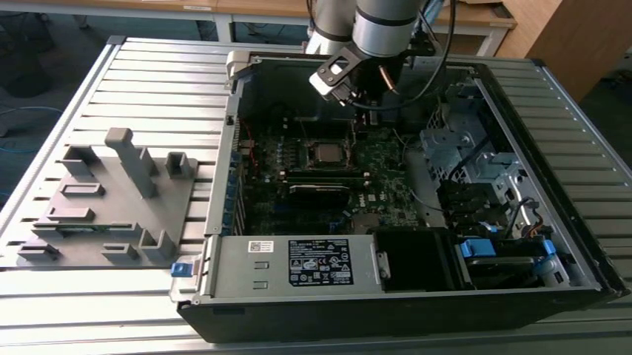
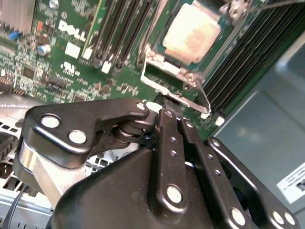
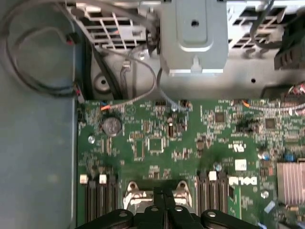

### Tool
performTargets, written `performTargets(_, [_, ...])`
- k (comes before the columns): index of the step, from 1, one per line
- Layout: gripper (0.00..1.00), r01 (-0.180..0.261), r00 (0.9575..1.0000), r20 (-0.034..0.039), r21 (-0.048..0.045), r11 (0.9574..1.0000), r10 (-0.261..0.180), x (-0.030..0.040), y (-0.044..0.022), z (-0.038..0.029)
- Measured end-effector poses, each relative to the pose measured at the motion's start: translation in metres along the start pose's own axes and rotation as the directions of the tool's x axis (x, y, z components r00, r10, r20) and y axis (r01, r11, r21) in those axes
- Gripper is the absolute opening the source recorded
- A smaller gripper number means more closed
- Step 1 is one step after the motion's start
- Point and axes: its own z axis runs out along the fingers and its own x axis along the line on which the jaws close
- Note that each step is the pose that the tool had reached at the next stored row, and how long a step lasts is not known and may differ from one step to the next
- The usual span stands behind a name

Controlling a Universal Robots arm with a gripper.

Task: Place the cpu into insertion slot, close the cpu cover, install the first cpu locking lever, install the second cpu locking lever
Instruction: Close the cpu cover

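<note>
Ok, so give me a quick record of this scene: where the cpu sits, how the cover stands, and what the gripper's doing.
cpu: metal top up, seated in the insertion slot
cpu cover: silvery frame beside the cpu, seemingly raised, not down over it
gripper: shut at the cpu cover's near edge, apparently pinching it
setting: green board inside an open computer case

The cpu (image 2: 193,31) is matt silvery metal, the tool (image 2: 166,106) glossy black.
</note>
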Motion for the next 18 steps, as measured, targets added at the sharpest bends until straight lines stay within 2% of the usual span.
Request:
performTargets(8, [0.1, 0.0, 1.0, -0.0038, -0.0001, 1.0, 0.0, -0.0006, -0.0189, -0.0006])
performTargets(15, [0.1, 0.0, 1.0, -0.0038, 0.0, 1.0, 0.0, -0.0007, -0.0197, -0.0007])
performTargets(18, [0.1, 0.0, 1.0, -0.0035, 0.0042, 1.0, 0.0, -0.0007, -0.0198, -0.0008])
